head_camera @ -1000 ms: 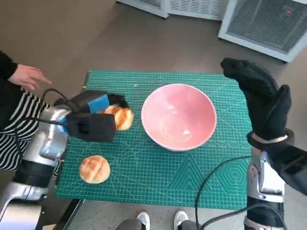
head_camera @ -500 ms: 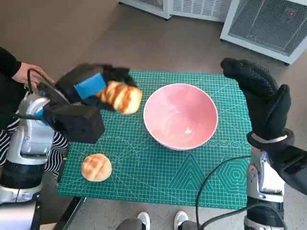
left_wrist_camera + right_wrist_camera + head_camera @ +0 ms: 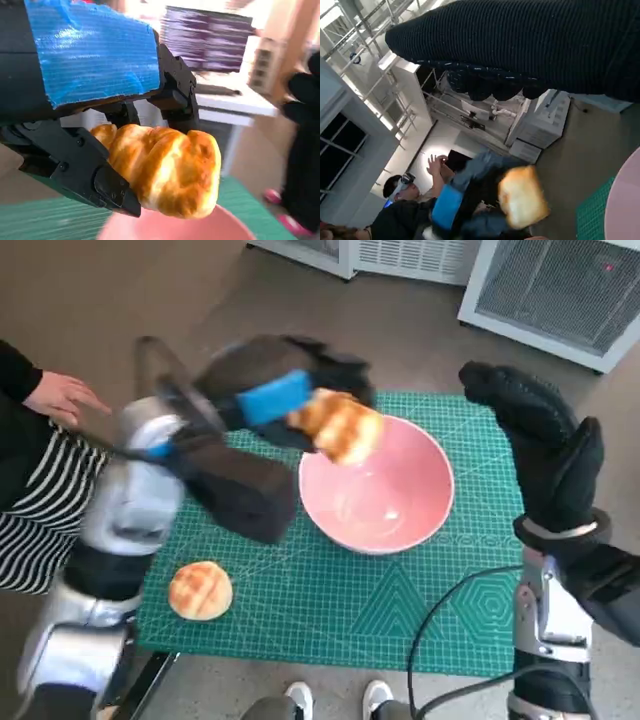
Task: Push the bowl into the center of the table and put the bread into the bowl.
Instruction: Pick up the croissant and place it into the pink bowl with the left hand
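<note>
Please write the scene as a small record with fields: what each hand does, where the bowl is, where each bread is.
left hand: holds one bread, raised above the table
held bread: in the air over the bowl's far-left rim, not yet inside
bowl: pink, upright on the green mat, nothing inside it
second bread: lies on the mat near its front left corner, apart from the bowl
right hand: gloved, raised beside the bowl's right side, holds nothing
person: at the table's left, one hand showing
</note>
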`<state>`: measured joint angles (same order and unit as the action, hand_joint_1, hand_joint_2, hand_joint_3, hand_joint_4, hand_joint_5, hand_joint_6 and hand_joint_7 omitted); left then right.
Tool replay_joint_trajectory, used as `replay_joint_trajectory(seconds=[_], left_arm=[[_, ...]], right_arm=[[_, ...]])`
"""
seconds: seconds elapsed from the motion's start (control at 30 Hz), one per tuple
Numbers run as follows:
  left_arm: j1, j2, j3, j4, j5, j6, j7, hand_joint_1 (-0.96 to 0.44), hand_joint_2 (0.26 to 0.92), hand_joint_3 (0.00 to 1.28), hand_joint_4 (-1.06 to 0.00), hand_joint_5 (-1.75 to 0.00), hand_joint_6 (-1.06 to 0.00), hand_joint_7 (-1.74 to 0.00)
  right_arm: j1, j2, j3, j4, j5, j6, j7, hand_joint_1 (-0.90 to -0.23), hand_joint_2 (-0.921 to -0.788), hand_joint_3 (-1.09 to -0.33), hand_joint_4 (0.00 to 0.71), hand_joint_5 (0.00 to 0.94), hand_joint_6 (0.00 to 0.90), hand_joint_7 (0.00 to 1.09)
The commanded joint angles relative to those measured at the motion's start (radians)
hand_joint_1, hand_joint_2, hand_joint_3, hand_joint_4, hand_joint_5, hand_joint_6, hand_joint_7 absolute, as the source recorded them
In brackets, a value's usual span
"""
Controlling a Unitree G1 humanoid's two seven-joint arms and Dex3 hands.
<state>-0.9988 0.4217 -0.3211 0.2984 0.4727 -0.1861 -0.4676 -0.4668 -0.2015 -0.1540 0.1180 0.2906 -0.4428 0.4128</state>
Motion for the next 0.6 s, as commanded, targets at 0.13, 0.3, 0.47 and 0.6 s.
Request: replay_joint_trajectory(seconds=[0.13, 0.3, 0.47, 0.6], left_arm=[[-0.094, -0.085, -0.084, 0.243, 0.063, -0.103, 0.071, 0.0, 0.918, 0.04, -0.76, -1.13, -0.63, -1.12], [-0.124, -0.135, -0.137, 0.379, 0.114, -0.161, 0.132, 0.0, 0.92, 0.04, -0.75, -1.15, -0.63, -1.12], [-0.142, -0.181, -0.189, 0.487, 0.163, -0.184, 0.163, 0.0, 0.92, 0.05, -0.73, -1.18, -0.62, -1.11], [-0.155, -0.214, -0.225, 0.566, 0.197, -0.186, 0.175, 0.0, 0.92, 0.07, -0.7, -1.22, -0.6, -1.13]], right_arm=[[0.029, -0.008, -0.003, 0.011, -0.002, 0.0, 0.003, -0.699, -0.921, -0.66, 0.16, 0.0, 0.058, 0.45], [0.032, -0.015, -0.008, 0.009, 0.0, -0.001, 0.004, -0.696, -0.921, -0.664, 0.159, 0.0, 0.056, 0.45], [0.034, -0.02, -0.011, 0.006, -0.003, -0.002, -0.001, -0.695, -0.921, -0.666, 0.158, 0.0, 0.055, 0.45], [0.035, -0.021, -0.01, 0.002, -0.008, 0.0, -0.008, -0.692, -0.921, -0.667, 0.158, 0.0, 0.055, 0.45]])
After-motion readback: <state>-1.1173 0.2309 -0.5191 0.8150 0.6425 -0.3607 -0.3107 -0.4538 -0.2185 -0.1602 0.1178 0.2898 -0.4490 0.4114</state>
